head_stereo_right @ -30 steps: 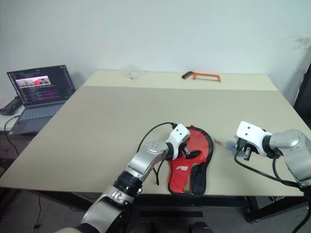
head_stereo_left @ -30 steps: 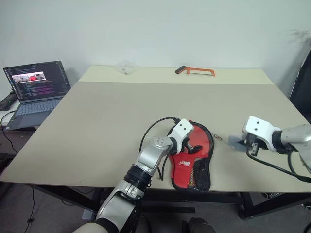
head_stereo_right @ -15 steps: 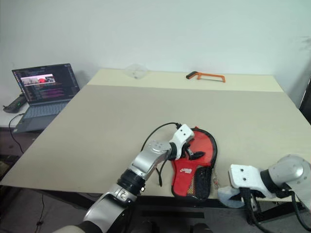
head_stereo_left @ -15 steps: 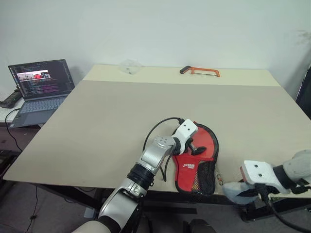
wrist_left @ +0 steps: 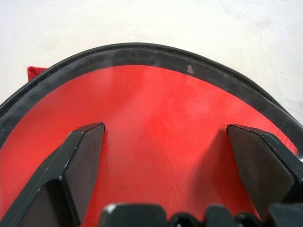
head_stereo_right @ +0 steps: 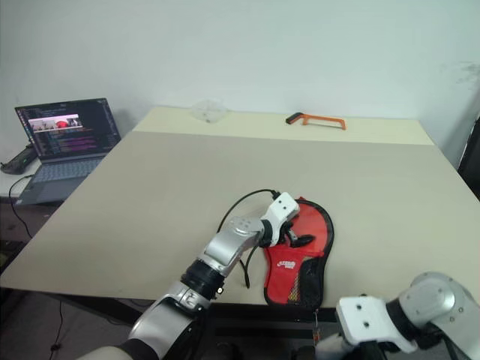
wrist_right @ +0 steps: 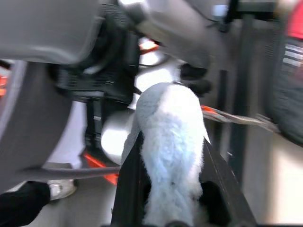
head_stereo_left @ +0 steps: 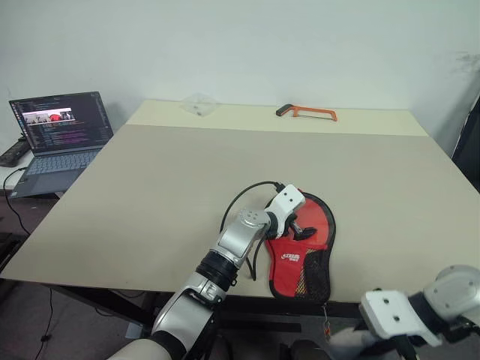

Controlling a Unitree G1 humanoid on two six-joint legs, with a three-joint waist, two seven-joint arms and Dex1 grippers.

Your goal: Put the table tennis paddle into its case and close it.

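Observation:
The case (head_stereo_left: 319, 219) lies red side up near the table's front edge, with black zipper edging and a mesh pocket toward me. My left gripper (wrist_left: 165, 130) rests on its round red face, open, with its fingers (wrist_left: 83, 156) spread flat on the fabric. The paddle is hidden. My right gripper (wrist_right: 171, 137) hangs below the table's front edge at the lower right (head_stereo_left: 349, 343). It is shut on a pale blue-white fluffy charm. A thin orange and silver zipper cord (wrist_right: 236, 118) runs from it toward the case's handle end (head_stereo_left: 325, 324).
An orange-framed hacksaw (head_stereo_left: 307, 112) and a clear plastic piece (head_stereo_left: 197, 103) lie at the table's far edge. An open laptop (head_stereo_left: 60, 135) stands off the table's left side. A black cable (head_stereo_left: 244, 196) loops over the table beside my left wrist.
My right gripper came back from beside the case's right edge and sank below the table's front edge, the zipper cord following it. The left gripper stayed on the case.

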